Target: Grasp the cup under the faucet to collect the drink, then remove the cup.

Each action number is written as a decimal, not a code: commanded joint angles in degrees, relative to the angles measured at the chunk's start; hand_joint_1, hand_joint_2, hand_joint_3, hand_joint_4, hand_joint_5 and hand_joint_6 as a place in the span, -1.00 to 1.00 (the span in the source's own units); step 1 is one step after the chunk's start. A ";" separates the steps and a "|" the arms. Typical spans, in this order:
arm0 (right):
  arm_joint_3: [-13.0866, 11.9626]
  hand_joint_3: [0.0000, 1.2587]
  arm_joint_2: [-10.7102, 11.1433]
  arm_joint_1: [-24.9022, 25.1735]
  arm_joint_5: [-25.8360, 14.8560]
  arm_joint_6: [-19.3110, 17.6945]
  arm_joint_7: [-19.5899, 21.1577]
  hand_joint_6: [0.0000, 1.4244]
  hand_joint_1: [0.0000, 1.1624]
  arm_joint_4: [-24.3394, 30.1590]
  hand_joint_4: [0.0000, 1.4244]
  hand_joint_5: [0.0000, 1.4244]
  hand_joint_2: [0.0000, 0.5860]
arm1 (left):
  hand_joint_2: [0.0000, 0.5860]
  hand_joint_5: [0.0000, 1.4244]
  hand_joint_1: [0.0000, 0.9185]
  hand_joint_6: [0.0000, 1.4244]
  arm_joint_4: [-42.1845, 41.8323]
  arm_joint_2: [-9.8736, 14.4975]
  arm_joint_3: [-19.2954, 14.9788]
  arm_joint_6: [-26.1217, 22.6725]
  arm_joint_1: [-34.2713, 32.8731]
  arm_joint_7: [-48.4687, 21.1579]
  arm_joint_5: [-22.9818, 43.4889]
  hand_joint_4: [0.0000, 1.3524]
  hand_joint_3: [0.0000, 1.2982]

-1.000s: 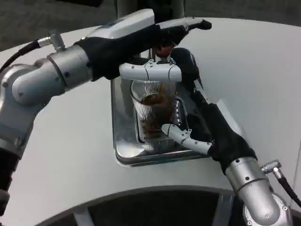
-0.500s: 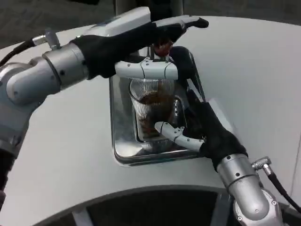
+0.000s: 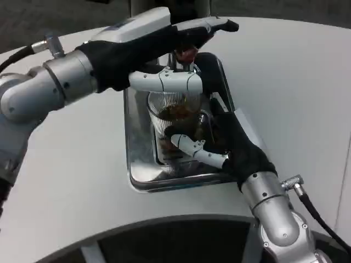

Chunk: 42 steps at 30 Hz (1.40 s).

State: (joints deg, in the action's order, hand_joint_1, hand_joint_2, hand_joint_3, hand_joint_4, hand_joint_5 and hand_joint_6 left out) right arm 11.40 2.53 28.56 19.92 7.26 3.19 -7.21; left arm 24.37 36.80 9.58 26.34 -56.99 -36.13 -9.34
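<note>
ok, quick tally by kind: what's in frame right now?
Hands: 2, left hand and right hand
Cups: 1, ribbed clear cup with brown drink
Drip trays: 1, steel tray
Faucets: 1, faucet
Tables: 1, white table
Total: 6

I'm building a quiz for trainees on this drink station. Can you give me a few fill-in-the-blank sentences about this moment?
1. The ribbed clear cup holds a ____ drink.
2. The cup stands in a shiny ____ drip tray.
3. The robot's ____ hand wraps the cup from the side.
4. The left hand reaches over the ____ of the cup.

Missing words: brown; metal; right; top
</note>
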 commanded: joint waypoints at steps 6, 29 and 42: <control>0.26 -1.00 -1.42 2.39 0.04 0.25 1.46 -0.91 0.12 -4.32 -1.00 -1.00 -0.19 | -0.68 -0.97 -1.00 -0.85 1.11 2.94 -0.19 -2.95 3.42 -1.89 -1.57 -1.00 -0.83; 0.03 -1.00 -2.00 3.77 -0.32 -0.93 1.69 -0.90 0.11 -7.11 -1.00 -0.98 -0.20 | -0.67 -0.94 -1.00 -0.81 -0.52 -2.15 -7.66 -13.66 5.20 -2.31 14.01 -1.00 -0.82; 1.20 -1.00 -2.99 2.86 -0.01 -2.63 3.26 -0.81 0.10 -6.59 -0.89 -0.84 -0.20 | -0.66 -0.85 -1.00 -0.73 -13.06 -5.63 -14.40 -24.16 8.75 -1.18 23.07 -0.92 -0.75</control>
State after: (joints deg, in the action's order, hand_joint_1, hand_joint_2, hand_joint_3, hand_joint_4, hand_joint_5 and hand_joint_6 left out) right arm 11.86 0.34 33.02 19.94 4.30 6.65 -12.96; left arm 14.46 31.20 -2.93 4.02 -49.87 -38.53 12.51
